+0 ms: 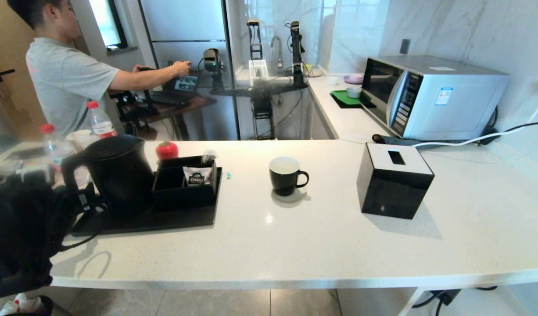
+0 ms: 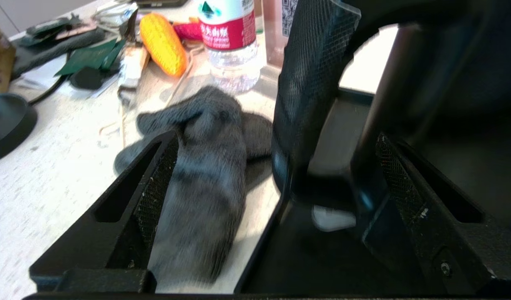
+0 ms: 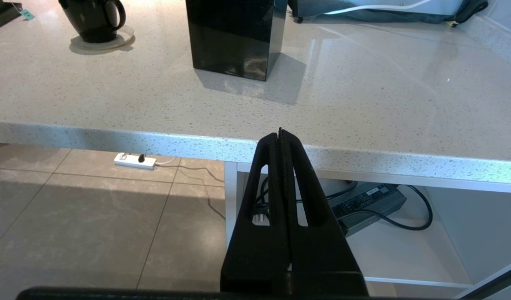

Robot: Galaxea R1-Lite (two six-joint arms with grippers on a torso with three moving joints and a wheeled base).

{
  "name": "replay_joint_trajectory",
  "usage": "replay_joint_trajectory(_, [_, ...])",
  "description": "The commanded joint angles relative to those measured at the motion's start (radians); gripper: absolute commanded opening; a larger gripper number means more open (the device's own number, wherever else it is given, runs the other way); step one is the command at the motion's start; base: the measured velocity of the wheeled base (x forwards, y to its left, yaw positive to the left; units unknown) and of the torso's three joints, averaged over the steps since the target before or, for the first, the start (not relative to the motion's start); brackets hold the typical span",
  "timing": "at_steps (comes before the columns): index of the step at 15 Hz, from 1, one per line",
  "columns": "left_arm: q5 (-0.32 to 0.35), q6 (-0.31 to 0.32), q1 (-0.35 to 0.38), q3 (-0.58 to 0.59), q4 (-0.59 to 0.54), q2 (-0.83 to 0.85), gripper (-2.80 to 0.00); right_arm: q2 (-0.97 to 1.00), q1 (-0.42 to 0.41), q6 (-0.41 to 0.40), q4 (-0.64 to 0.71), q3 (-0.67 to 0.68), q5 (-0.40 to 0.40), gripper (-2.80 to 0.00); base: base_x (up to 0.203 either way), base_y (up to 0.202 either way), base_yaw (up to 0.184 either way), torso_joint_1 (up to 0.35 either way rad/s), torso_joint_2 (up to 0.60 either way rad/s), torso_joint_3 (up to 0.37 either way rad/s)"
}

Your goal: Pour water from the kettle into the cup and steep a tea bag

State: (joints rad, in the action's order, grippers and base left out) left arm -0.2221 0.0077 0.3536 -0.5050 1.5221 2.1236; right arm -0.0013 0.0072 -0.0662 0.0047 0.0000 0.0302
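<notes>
The tall matte-black kettle (image 1: pixel 120 171) stands on a black tray (image 1: pixel 163 221) at the counter's left. My left gripper (image 2: pixel 276 166) is open. The kettle's loop handle (image 2: pixel 309 83) stands between its fingers (image 2: pixel 155 187) without touching them. In the head view that gripper (image 1: pixel 78 195) sits at the handle's left. The glossy black cup (image 1: pixel 284 175) with its white inside stands mid-counter, handle to the right. A small teal tag (image 1: pixel 229 175) lies beside the tray; the tea bag's pouch is not clearly visible. My right gripper (image 3: pixel 280 132) is shut and empty, short of the counter's front edge.
A black organiser (image 1: pixel 185 184) with a CHALI sachet (image 1: pixel 196 177) sits on the tray. A black tissue box (image 1: pixel 394 180) stands right of the cup, with a microwave (image 1: pixel 431 94) behind it. Red-capped bottles (image 1: pixel 100 120), a grey cloth (image 2: pixel 205 158) and toy corn (image 2: pixel 161 43) crowd the left. A person (image 1: pixel 67 74) stands behind.
</notes>
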Motion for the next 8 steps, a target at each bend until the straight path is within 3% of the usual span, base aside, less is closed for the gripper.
replay_joint_trajectory(1, [-0.002, 0.000, -0.002, 0.057, 0.048, -0.049, 0.00, 0.001, 0.000, -0.001, 0.000, 0.000, 0.000, -2.80, 0.000, 0.000, 0.000, 0.000, 0.00, 0.000])
replay_joint_trajectory(8, [-0.002, 0.002, -0.010, 0.276, 0.048, -0.214, 0.00, 0.001, 0.000, -0.001, 0.000, 0.000, 0.000, -2.80, 0.000, 0.000, 0.000, 0.000, 0.00, 0.000])
